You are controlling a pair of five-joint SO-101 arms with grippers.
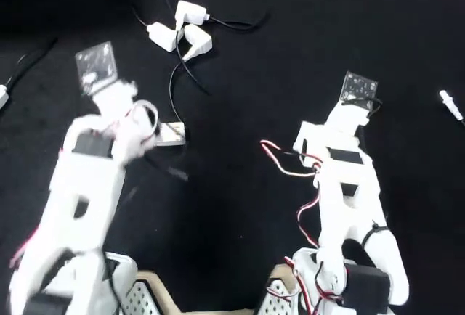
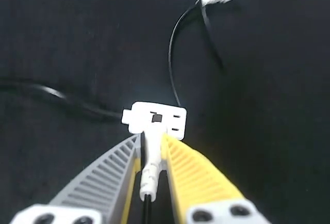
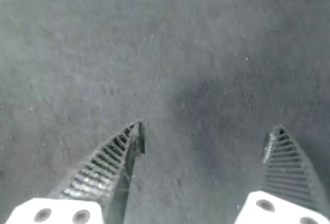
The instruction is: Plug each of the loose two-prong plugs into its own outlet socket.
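Note:
A small white outlet block [image 2: 167,116] lies on the black cloth, with a thin black cord curving away from it. My left gripper [image 2: 152,142] is shut on a white two-prong plug [image 2: 150,158], whose front end is still in the air above one socket of that block. The socket beside it shows two bare slots. In the high view the block [image 1: 173,134] lies just right of the left arm's wrist. A loose white plug [image 1: 450,104] lies at the far right of the table. My right gripper [image 3: 206,131] is open over bare cloth, holding nothing.
Several white plugs and adapters [image 1: 183,30] with black cords cluster at the back centre. Another white piece [image 1: 2,96] sits at the left edge. The right arm [image 1: 341,177] stands right of centre, red and white wires hanging beside it.

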